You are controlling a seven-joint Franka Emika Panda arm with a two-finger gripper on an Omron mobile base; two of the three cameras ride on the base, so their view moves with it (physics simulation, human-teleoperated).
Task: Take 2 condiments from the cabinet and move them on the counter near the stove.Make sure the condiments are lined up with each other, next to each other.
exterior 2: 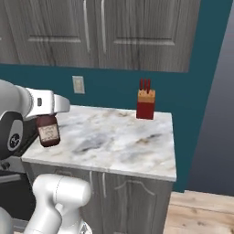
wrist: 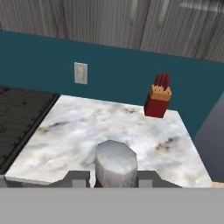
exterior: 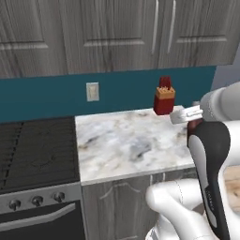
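At lower centre of the hand view, the two-finger gripper (wrist: 114, 177) is clamped on the squat dark brown bottle with pale label (exterior 2: 48, 131) (grey cap toward the camera); it hangs over the white-grey marble counter (exterior 2: 119, 141), beside the black gas stove (exterior: 33, 150); the knife block (exterior 2: 146, 103) stands upper right.

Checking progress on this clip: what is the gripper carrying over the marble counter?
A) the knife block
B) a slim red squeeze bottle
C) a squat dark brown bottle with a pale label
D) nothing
C: the right base view shows the dark brown bottle with its pale label hanging under the gripper above the counter.
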